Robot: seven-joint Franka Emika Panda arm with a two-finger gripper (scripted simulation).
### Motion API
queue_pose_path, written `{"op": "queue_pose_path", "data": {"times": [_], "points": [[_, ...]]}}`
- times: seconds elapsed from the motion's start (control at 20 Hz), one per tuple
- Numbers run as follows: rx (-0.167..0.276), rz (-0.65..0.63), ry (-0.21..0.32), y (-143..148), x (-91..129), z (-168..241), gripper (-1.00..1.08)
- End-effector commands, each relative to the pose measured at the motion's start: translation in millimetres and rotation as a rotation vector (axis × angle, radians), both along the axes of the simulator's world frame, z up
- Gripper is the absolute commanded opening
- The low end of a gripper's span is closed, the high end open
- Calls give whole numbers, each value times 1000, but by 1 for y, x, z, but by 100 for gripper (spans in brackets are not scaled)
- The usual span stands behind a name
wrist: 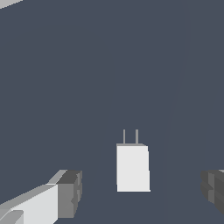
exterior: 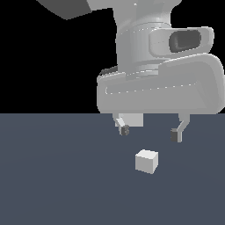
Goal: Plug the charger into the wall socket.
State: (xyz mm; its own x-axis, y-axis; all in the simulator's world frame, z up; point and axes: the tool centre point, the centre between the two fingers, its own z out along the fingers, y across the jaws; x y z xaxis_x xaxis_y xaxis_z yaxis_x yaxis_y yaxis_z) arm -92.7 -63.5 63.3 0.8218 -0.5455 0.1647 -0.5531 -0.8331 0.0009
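The charger (exterior: 146,161) is a small white-grey cube lying on the dark grey floor. In the wrist view the charger (wrist: 133,168) shows two thin prongs sticking out of one end. My gripper (exterior: 150,133) is open and empty, hovering just above the charger without touching it. In the wrist view the gripper (wrist: 142,195) has one fingertip (wrist: 70,192) on each side of the charger, well apart from it. A pale flat piece (exterior: 133,119) shows behind the gripper's fingers, mostly hidden. It may be the wall socket, but no holes show.
The dark grey floor (exterior: 52,176) runs flat all around the charger. Above the floor's far edge the background is black. The arm's large white hand body (exterior: 158,88) fills the upper middle of the exterior view.
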Motion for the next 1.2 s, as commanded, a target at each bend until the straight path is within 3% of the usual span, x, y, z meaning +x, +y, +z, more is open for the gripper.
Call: {"op": "queue_pose_path", "data": {"times": [0.0,0.4,1.15], "points": [[-1,-8,-3,0,-1,-1,100],[0,-6,-1,0,-1,-5,100],[1,-6,-1,0,-1,-51,100]]}}
